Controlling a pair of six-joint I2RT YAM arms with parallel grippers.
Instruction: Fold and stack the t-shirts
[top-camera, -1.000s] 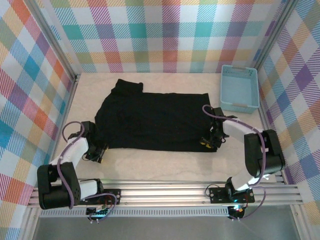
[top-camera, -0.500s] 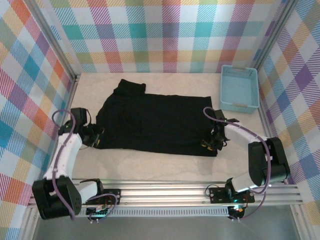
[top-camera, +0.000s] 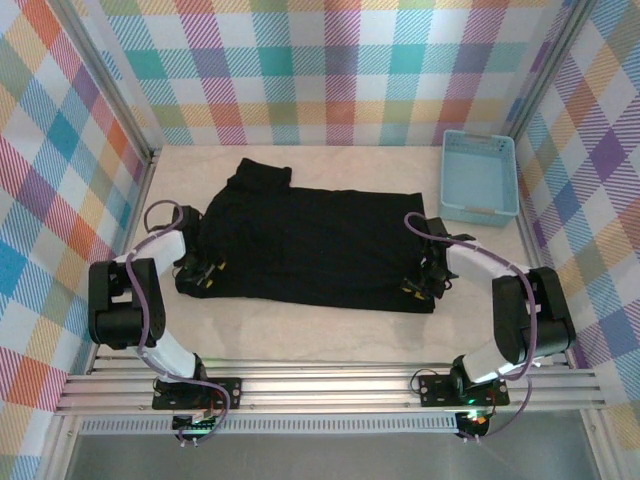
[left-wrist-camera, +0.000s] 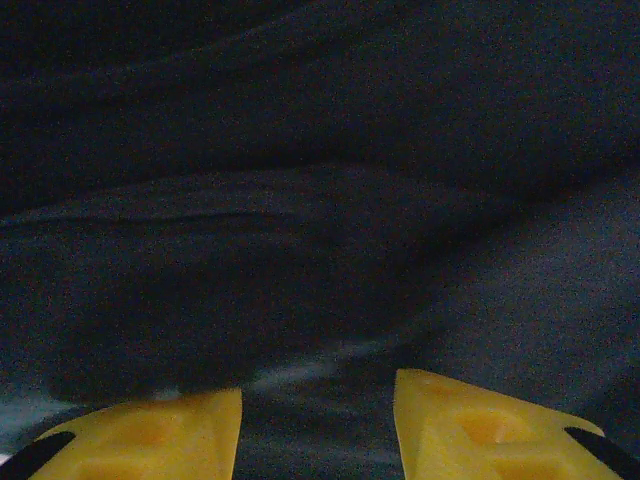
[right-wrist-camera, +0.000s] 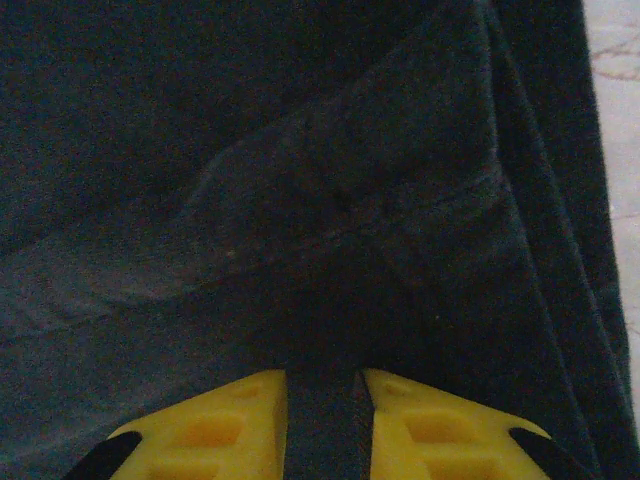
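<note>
One black t-shirt (top-camera: 310, 240) lies spread flat across the middle of the table, a sleeve sticking out at its far left. My left gripper (top-camera: 203, 272) sits low at the shirt's left edge. In the left wrist view its yellow fingers (left-wrist-camera: 150, 430) stand well apart, so the left gripper (left-wrist-camera: 318, 385) is part open, with the dark cloth (left-wrist-camera: 320, 200) just ahead. My right gripper (top-camera: 415, 287) is at the shirt's near right corner. In the right wrist view the right gripper (right-wrist-camera: 325, 378) is part open, with a narrow strip of the black cloth (right-wrist-camera: 300, 200) between its fingers.
A light-blue plastic basket (top-camera: 446, 180) stands at the back right, just beyond the shirt's right edge. Bare table (top-camera: 300, 335) runs along the front between the shirt and the metal rail (top-camera: 330, 385). Plaid walls close in the left, back and right.
The left arm has swung from the near left corner up and in to the shirt's left edge. The right gripper has stayed on the near right corner, shifting only slightly.
</note>
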